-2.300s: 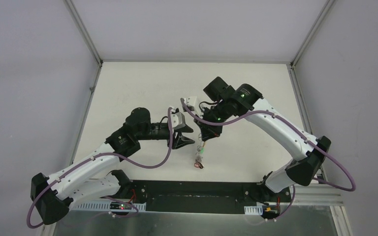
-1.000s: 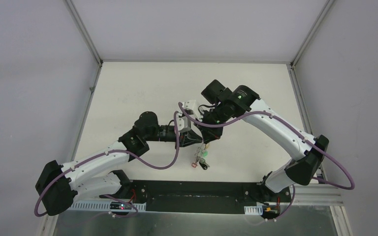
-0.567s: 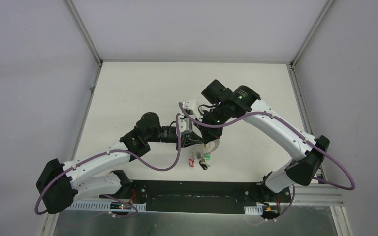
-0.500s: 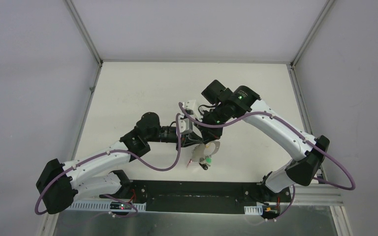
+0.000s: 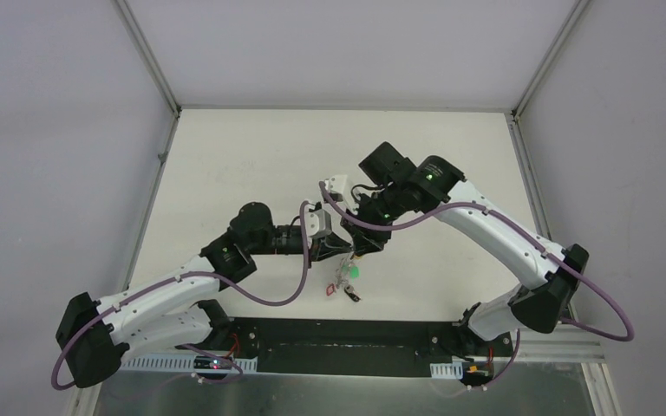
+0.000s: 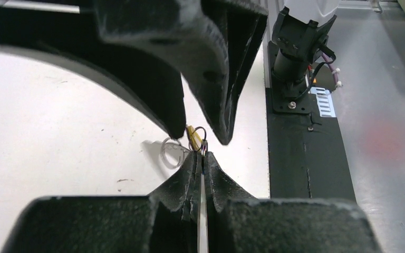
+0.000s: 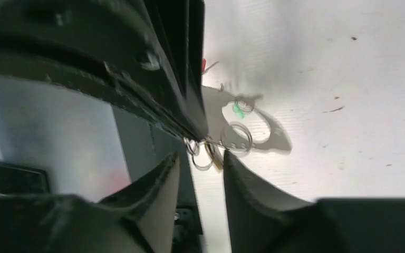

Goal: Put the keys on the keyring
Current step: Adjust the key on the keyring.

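Left wrist: left end effector pinches keyring.

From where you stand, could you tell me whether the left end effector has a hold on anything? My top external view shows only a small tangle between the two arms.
Observer: Yes. The left wrist view shows the left end effector shut, pinching a small ring at its very tips.
Operator: Thank you. Is anything next to that ring?
Observer: A yellow tag sits right beside it.
Operator: And could you check the right end effector, please?
Observer: Its own camera shows the right end effector open, with a plain gap between its fingers.
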Robot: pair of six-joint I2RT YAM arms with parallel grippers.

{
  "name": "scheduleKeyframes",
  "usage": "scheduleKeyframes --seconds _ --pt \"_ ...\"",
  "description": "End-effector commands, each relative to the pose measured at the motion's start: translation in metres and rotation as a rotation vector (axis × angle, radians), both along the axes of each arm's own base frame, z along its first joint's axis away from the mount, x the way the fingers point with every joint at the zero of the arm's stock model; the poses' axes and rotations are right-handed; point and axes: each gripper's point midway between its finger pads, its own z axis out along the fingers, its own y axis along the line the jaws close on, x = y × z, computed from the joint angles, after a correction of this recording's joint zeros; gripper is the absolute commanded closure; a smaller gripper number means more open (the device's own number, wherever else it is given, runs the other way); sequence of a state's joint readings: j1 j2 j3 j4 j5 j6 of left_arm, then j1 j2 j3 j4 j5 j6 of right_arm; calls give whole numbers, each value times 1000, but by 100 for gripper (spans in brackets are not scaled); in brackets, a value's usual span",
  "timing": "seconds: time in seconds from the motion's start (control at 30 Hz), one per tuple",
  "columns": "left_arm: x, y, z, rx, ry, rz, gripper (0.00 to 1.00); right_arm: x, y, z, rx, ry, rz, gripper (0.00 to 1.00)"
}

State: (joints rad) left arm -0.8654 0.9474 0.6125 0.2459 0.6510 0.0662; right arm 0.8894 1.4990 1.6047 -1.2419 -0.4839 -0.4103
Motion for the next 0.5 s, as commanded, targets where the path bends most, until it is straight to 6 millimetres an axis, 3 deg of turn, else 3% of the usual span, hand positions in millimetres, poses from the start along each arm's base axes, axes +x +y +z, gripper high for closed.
scheduleKeyframes --seconds 0.0,0.07,0.2,0.47 --pt "0 7 23 -64 -22 55 100 12 -3 19 106 -114 -48 54" --pt "2 11 28 -83 -26 86 100 17 -6 30 188 -142 -83 48" --pt "6 19 45 -160 -63 140 100 15 -7 52 379 -201 -82 47" --pt "-3 28 77 -346 -155 131 100 -2 3 95 692 -343 42 52"
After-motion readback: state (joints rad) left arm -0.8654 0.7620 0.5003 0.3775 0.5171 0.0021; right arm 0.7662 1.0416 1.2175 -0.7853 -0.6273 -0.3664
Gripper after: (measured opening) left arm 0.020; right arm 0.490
